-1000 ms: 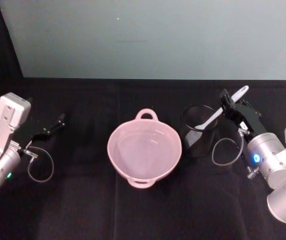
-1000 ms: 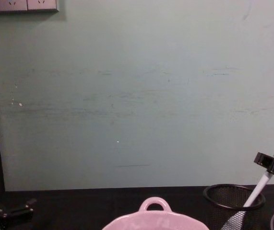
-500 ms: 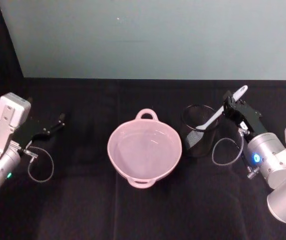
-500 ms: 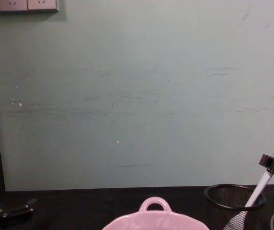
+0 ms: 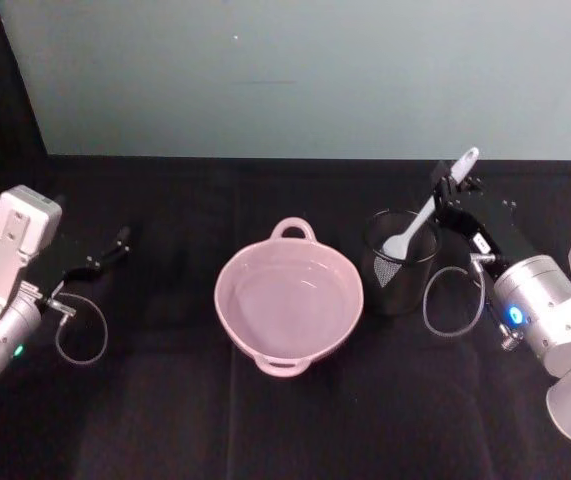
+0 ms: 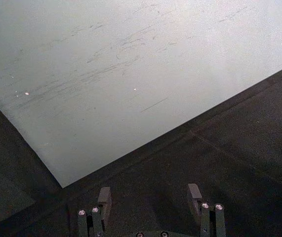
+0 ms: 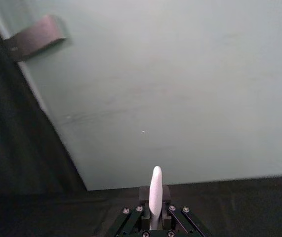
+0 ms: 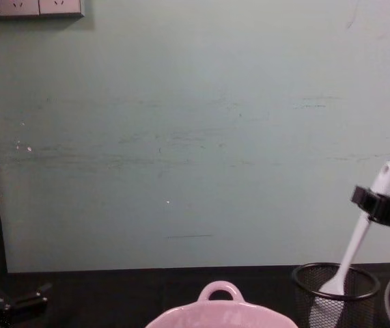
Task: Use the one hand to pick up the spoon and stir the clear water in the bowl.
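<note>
On the black cloth [image 5: 165,400] before a pale wall, the right gripper [image 5: 452,192], clamped on the spoon [image 5: 420,220], has raised it. The scoop now sits at the mesh cup [image 5: 397,275] rim, nearly free, right of the bowl [image 5: 288,300]. The left gripper [image 6: 148,195] idles far left, fingers apart. The bowl's water is barely discernible.

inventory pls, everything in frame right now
bowl: 1, pale pink, table centre, holds clear water
spoon: 1, white, tilted, scoop at the mesh cup's mouth
mesh cup: 1, black, just right of the bowl
tablecloth: 1, black, under everything
wall: 1, pale green, behind the table
left hand: 1, black, open, parked far left
right hand: 1, black, shut on the spoon handle, above the mesh cup's right side
</note>
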Controlling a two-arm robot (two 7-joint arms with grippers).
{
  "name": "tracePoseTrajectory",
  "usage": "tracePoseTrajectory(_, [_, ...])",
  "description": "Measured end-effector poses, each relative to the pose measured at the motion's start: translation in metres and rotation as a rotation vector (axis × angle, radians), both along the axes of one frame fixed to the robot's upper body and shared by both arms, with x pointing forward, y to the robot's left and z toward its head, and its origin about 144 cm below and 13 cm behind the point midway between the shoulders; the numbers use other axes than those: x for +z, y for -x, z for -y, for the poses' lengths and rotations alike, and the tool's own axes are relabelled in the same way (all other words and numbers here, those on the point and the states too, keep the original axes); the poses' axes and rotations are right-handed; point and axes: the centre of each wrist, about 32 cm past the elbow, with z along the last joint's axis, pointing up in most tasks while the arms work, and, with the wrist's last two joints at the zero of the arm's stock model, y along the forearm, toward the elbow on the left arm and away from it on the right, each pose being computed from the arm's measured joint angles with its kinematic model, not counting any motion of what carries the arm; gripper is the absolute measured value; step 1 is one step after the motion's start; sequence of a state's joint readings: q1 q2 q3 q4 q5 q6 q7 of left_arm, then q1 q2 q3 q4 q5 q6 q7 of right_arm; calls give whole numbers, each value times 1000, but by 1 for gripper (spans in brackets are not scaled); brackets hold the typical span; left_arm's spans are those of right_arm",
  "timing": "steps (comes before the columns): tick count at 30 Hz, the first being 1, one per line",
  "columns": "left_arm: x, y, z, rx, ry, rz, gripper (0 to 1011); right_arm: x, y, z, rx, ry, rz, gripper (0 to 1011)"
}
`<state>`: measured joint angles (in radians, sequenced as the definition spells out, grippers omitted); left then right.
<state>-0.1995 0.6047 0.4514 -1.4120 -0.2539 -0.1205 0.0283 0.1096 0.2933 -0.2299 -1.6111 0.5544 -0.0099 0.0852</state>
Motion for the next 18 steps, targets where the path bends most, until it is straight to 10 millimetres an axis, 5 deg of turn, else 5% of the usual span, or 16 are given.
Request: tracePoseTrajectory(18, [0,0,0,0,0,0,1011,71,23,22,210,307,133,127])
